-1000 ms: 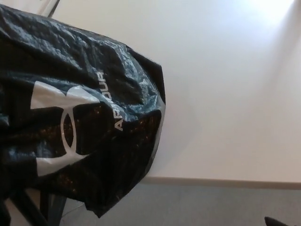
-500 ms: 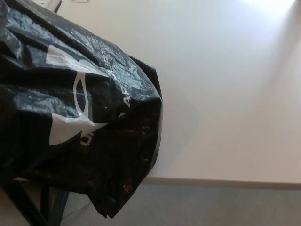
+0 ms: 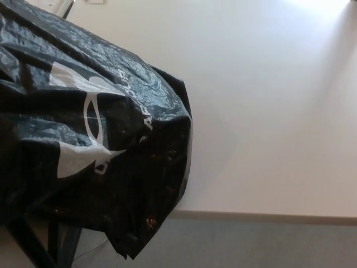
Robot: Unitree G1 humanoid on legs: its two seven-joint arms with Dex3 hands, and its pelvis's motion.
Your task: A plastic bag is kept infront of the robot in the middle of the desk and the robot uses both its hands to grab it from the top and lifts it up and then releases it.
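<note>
A large black plastic bag (image 3: 95, 128) with a white logo and lettering fills the left half of the head view. It is crumpled and hangs close to the camera, its lower corner reaching past the desk's front edge. No part of either hand shows in this frame, and what holds the bag is hidden behind it or out of the picture.
The white desk top (image 3: 268, 100) spreads across the right side, with its front edge (image 3: 268, 215) running along the bottom. Grey floor (image 3: 251, 245) lies below that edge. Dark frame legs (image 3: 56, 245) show under the bag at lower left.
Since a second ago the bag has crumpled and turned, the logo sliding up and slightly right and folding. A dark tip at the bottom right corner has gone from view.
</note>
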